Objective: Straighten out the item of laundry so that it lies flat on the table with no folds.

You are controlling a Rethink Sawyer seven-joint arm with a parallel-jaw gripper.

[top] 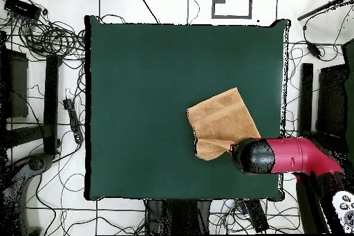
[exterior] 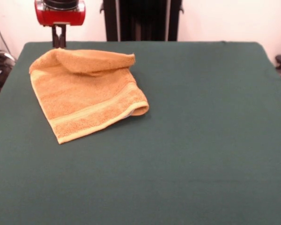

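The orange-tan towel (exterior: 86,91) lies at the far left of the green table (exterior: 201,140). It is folded: its far edge is doubled over into a raised hump, and its right corner curls under. Lighter border bands run along its near edge. My gripper (exterior: 59,45) hangs from the red wrist at the towel's far left corner. Its two black fingers stand close together, pinching the raised cloth there. In the overhead view the towel (top: 220,121) lies right of the table's (top: 138,74) middle. The red arm (top: 290,156) covers the towel's lower right corner and hides the fingers.
The robot's black pedestal (exterior: 141,18) stands behind the table's far edge. Cables and stands (top: 41,53) lie on the floor around the table. The towel is near the table's edge on the robot's side.
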